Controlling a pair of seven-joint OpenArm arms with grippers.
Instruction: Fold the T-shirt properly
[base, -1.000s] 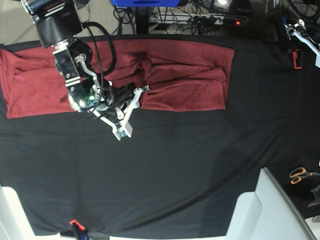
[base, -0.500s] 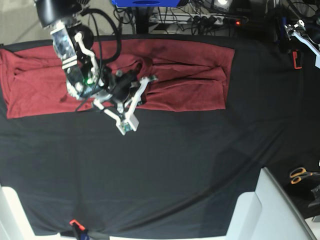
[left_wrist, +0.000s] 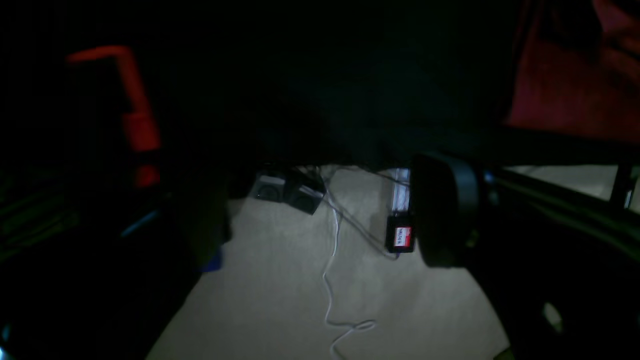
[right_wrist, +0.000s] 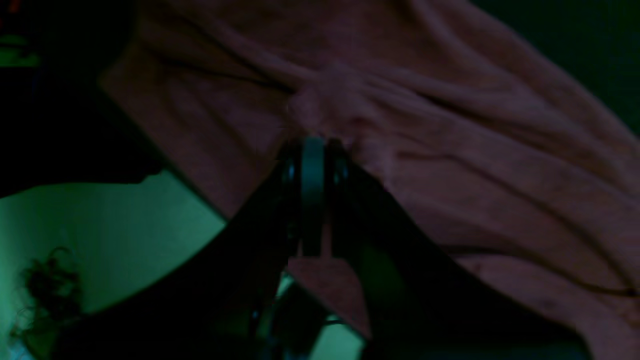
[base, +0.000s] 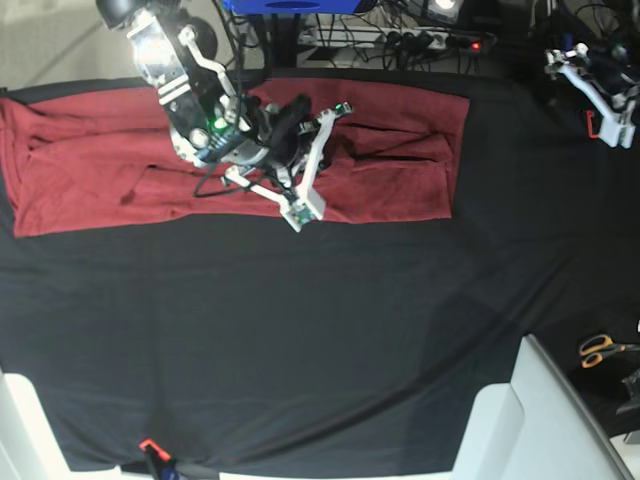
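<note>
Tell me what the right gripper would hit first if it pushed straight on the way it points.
The T-shirt. The right gripper is already shut on a bunched fold of it, so pushing on would likely just press more red cloth toward the tablecloth beneath.

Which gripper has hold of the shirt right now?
The right gripper, over the middle of the red T-shirt, is shut on a bunched pinch of fabric. The left gripper hangs open at the far table corner, off the shirt.
</note>
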